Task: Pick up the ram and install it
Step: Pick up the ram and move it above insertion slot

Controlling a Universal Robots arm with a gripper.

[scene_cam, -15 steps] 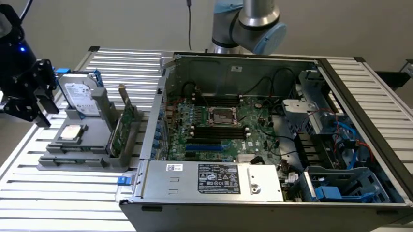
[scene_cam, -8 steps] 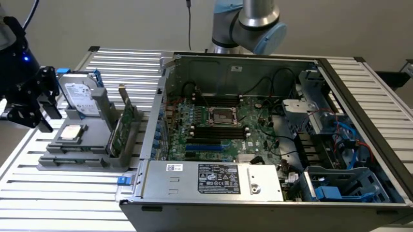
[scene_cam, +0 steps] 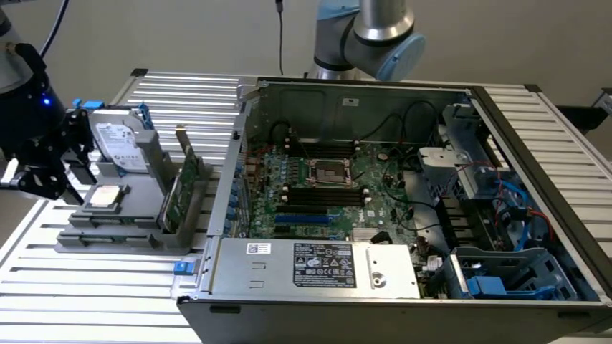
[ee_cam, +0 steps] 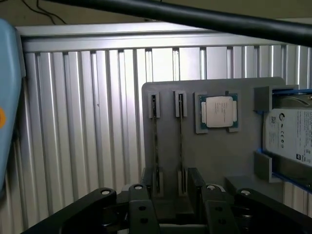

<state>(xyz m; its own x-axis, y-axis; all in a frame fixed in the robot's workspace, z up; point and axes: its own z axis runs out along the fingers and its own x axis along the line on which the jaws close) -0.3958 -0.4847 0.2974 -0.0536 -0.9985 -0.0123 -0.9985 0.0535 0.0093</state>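
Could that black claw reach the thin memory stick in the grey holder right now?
Probably yes. The open gripper hangs over the grey holder, roughly in line with the ram, whose top edge is uncovered. The card standing in the neighbouring slot is close, though.

Item 1. Power supply (scene_cam: pixel 316 264), top face: dark label (scene_cam: pixel 325 263) with a white panel and rows of small approval symbols (round and square); the wording is too small to read. A small white sticker (scene_cam: pixel 259 248) beside it is also unreadable.

Item 2. Hard drive (scene_cam: pixel 120 140): the white label (ee_cam: pixel 292 134) carries a column of small round marks and lines of fine dark print, none legible.

Item 3. Processor (ee_cam: pixel 218 109): faint marking on the metal lid, not legible.

Item 4. Motherboard (scene_cam: pixel 330 188): scattered white printing, unreadable.

Result: no word, brand or number can be read.
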